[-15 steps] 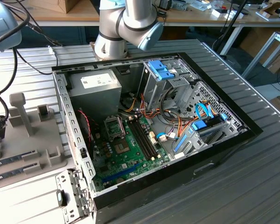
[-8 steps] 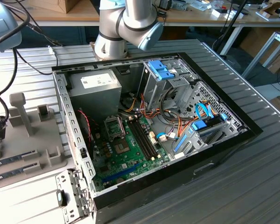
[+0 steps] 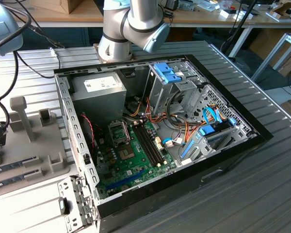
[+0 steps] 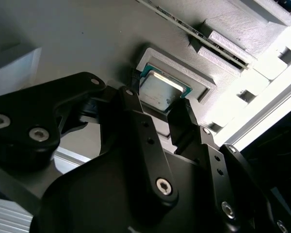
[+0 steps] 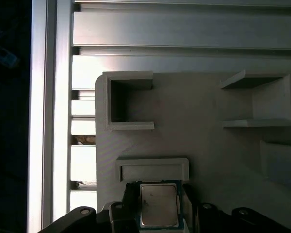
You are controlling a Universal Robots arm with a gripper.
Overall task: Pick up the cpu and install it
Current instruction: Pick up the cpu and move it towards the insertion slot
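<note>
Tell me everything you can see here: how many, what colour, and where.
cpu: one, silver with green rim, in a recess of the holder tray.
holder tray: one, grey, on the table at the exterior view's left.
computer case: one, black, open, mid-table.
motherboard: one, green, inside the case.
power supply: one, grey, inside the case beside the motherboard.
table: one, grey ribbed metal, under everything.
arm: one, silver and blue, beyond the case.
gripper: one, black, right at the cpu.

1. The cpu [image 4: 161, 90] lay in a raised seat [image 4: 201, 80] on the tray [image 4: 87, 39], between the parted fingers [image 4: 131, 104] of the gripper [image 4: 157, 107].
2. Beyond the seat, farther from the fingertips, memory sticks [image 4: 194, 31] lay in the tray's slots.
3. In the first wrist view, a walled pocket [image 5: 128, 104] stood ahead of the fingertips.
</note>
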